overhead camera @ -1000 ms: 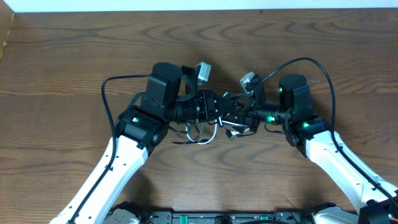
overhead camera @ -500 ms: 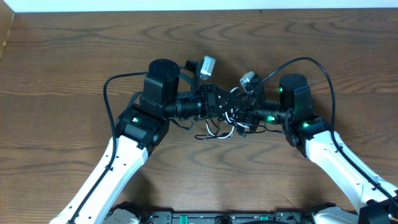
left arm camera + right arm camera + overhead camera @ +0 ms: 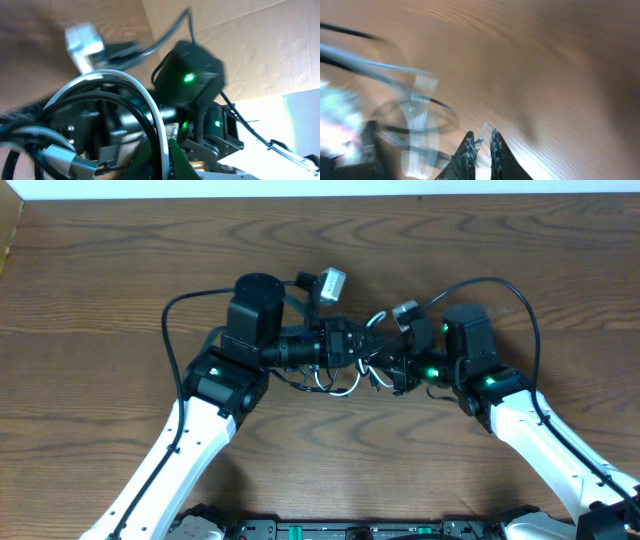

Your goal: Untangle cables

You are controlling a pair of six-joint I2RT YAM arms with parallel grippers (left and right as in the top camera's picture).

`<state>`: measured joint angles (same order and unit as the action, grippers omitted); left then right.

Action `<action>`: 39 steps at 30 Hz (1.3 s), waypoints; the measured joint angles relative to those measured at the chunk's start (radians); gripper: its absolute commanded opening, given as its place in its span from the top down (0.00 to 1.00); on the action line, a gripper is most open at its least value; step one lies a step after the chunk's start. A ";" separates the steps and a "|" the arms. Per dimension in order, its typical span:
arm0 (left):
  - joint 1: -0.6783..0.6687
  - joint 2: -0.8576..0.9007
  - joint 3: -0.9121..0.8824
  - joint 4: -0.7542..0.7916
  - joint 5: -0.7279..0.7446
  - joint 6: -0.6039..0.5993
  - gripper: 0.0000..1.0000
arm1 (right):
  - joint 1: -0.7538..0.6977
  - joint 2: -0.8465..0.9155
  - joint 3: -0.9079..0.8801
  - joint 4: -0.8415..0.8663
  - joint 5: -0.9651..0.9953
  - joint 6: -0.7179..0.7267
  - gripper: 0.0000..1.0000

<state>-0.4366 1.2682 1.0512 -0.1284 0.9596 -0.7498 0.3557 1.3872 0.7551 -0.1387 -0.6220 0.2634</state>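
The left hand is closed on the tangle of thin black and white flexible cords, which loops between both hands over the brown wood-grain bench. The right hand is closed, fingertips together beside the tangle. Whether it pinches a cord cannot be determined.

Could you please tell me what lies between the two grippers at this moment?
In the overhead view, the tangled black and white cables bunch between the left gripper and the right gripper.
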 measured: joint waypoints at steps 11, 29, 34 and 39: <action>0.069 0.004 0.000 -0.021 0.004 0.073 0.92 | -0.006 0.000 -0.002 -0.183 0.430 0.141 0.60; 0.069 0.004 0.000 -0.221 -0.134 0.249 0.93 | -0.046 0.000 -0.002 -0.151 0.440 0.317 0.34; 0.069 0.004 0.000 -0.337 -0.316 0.291 0.93 | -0.118 0.000 -0.002 -0.181 0.444 0.423 0.11; 0.069 0.004 0.000 -0.406 -0.409 0.311 0.93 | -0.176 0.000 -0.002 -0.173 0.438 0.541 0.01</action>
<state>-0.3672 1.2720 1.0512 -0.5339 0.5503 -0.4393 0.1795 1.3872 0.7528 -0.3115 -0.1841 0.8047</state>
